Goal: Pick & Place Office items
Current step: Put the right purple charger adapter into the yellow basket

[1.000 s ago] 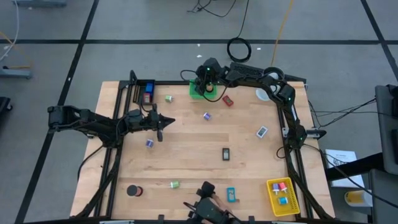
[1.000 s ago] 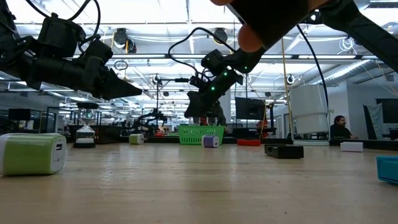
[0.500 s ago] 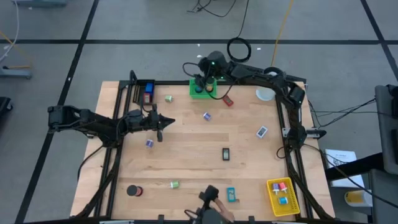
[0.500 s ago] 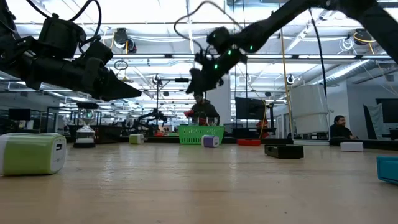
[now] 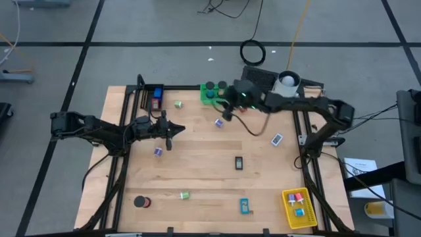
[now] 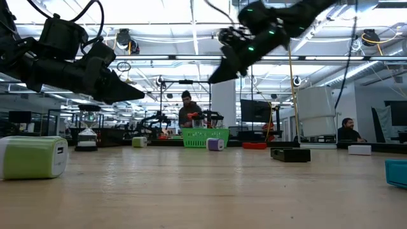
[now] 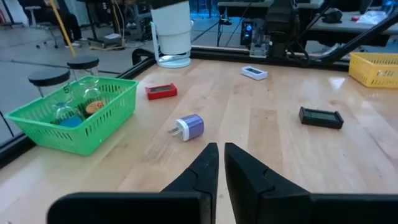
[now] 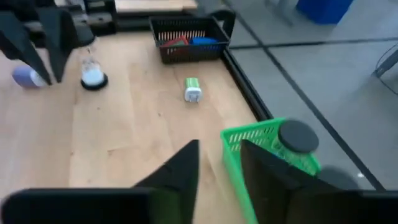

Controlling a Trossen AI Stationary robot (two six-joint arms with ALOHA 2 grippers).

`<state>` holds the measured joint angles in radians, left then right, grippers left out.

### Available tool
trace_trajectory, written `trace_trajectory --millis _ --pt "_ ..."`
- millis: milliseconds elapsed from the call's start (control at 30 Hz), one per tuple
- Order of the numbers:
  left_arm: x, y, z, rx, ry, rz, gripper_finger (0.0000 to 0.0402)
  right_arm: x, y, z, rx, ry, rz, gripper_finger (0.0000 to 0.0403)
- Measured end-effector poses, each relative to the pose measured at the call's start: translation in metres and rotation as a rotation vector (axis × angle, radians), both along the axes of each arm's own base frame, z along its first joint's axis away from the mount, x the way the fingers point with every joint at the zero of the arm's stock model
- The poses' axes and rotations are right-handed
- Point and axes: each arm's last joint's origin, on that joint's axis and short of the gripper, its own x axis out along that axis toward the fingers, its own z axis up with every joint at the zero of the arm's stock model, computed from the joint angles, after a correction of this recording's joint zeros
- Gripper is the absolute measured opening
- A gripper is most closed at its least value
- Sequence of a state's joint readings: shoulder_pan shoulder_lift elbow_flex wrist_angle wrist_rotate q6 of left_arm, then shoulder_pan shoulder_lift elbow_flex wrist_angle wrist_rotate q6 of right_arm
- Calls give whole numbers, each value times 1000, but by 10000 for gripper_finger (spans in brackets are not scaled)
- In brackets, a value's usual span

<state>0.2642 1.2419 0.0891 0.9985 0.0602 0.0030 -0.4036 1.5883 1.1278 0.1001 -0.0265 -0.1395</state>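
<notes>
Right gripper [image 5: 225, 113] hovered upper centre, fingers parted, empty, above the purple charger [image 5: 218, 122]; left gripper [image 5: 172, 130] clenched.

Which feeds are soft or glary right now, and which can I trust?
Right wrist view: smeared, the green basket soft. Low view: bright ceiling lights leave the right claw a dark silhouette. Left wrist view: crisp on the purple plug. High view: evenly lit, table sharp.
</notes>
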Motion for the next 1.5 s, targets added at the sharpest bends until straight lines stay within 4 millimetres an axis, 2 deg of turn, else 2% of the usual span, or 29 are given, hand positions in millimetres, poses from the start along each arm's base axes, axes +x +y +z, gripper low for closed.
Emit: trace_trajectory --millis 200,300,400,567,700,967,1067,1233,1333,1400,1500 --pt "7 1 8 -7 -27 -4 21 -51 34 -34 -2 -189 15 11" --pt "19 -1 13 0 20 -31 6 -75 44 -45 -21 -245 13 7" --pt "34 -5 22 19 98 -32 7 -95 52 -49 -8 -282 10 7" --pt "64 -13 36 96 144 -62 9 -115 65 -50 -6 -307 30 3" --pt "86 -17 31 111 166 -97 5 -119 74 -51 -4 -303 51 1" --pt "122 -14 -12 62 323 -104 20 -117 87 -51 -13 -291 81 1" --pt "127 -23 -20 56 373 -132 21 -117 89 -51 -14 -290 89 2" --pt "120 -63 -2 63 397 -242 21 -117 89 -51 -27 -286 93 1" --pt "114 -87 9 119 380 -228 21 -116 89 -51 -37 -290 94 2" --pt "112 -94 14 157 358 -170 21 -117 88 -51 -31 -292 54 2" --pt "112 -93 16 177 346 -114 21 -116 85 -56 2 -279 -69 5"
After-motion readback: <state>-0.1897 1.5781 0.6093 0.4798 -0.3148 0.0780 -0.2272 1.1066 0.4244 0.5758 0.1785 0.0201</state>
